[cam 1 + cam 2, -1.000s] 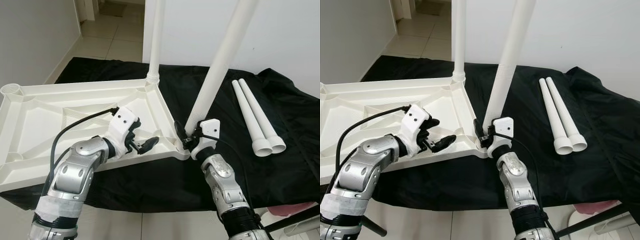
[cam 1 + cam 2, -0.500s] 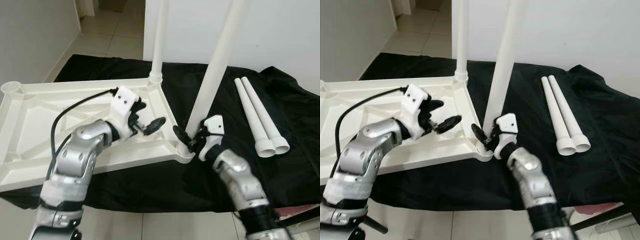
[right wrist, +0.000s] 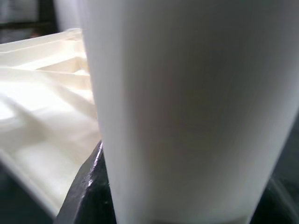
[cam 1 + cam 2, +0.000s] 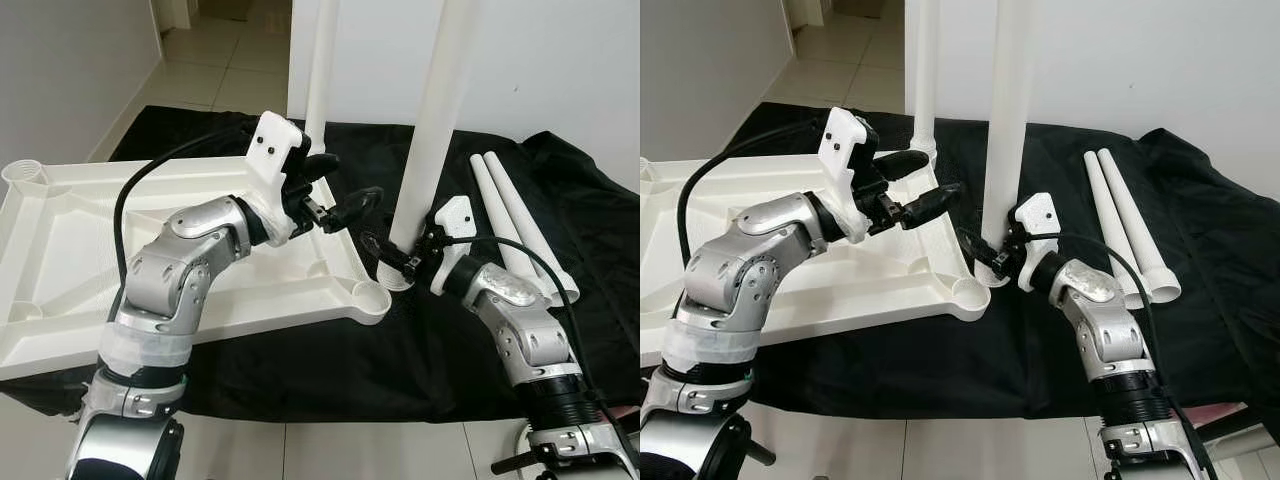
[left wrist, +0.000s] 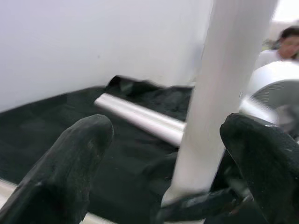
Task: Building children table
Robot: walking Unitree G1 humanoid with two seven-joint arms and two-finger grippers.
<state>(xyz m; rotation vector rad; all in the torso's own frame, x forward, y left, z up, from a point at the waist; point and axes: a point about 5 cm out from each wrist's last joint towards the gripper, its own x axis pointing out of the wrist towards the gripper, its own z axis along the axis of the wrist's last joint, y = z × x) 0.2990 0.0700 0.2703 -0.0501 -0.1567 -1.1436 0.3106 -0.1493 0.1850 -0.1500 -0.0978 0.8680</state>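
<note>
The upturned white tabletop [image 4: 150,250] lay on the black cloth [image 4: 300,370], and you had one white leg [image 4: 322,80] already standing in the tabletop's far corner socket. The leg in hand [image 4: 435,110] stood upright just beside the tabletop's near corner socket [image 4: 372,296], its foot held in the air above the cloth rather than in the socket, so the step, as I judge it, was seating the second leg. Your right gripper [image 4: 392,252] was at the foot of that leg, its black fingers around the base; the right wrist view was blurred and close, so how firmly they pinched it is uncertain, though they looked closed on the leg. Your left gripper [image 4: 338,192] hung above the tabletop's right edge, between the two upright legs, fingers spread wide with nothing between them, pointed at the held leg's shaft. The next move probably called for bringing the foot over the socket rim, lining it up plumb and pressing or twisting it down, with the left gripper steadying the shaft higher up. The near corner socket held nothing, and the tabletop's far left corner socket [image 4: 24,176] also looked unfilled. Two spare legs [image 4: 515,245] lay side by side on the cloth, well apart from the tabletop on its right.
</note>
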